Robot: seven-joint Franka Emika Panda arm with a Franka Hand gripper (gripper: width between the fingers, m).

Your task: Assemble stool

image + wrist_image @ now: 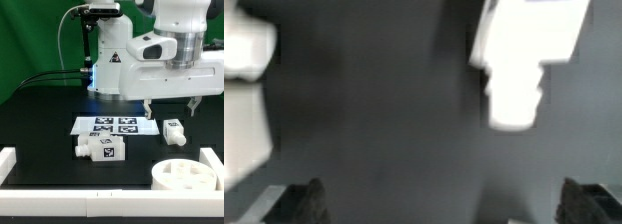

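Note:
The round white disc seat [185, 178] lies on the black table at the front right of the exterior view. One white block leg [172, 130] lies just right of the marker board [113, 125]. Two more tagged legs [101, 150] lie together in front of that board. My gripper [170, 107] hangs open and empty a little above the single leg, one finger on each side of it. The wrist view is blurred. It shows a white leg with a peg end [518, 65] ahead of the open gripper [446, 205], with both dark fingertips [299, 205] apart and nothing between them.
White border rails stand at the exterior view's left [10, 165] and right [213, 163] and along the front edge [100, 208]. The robot base and cables are at the back. A blurred white shape [246, 45] sits at the wrist view's edge.

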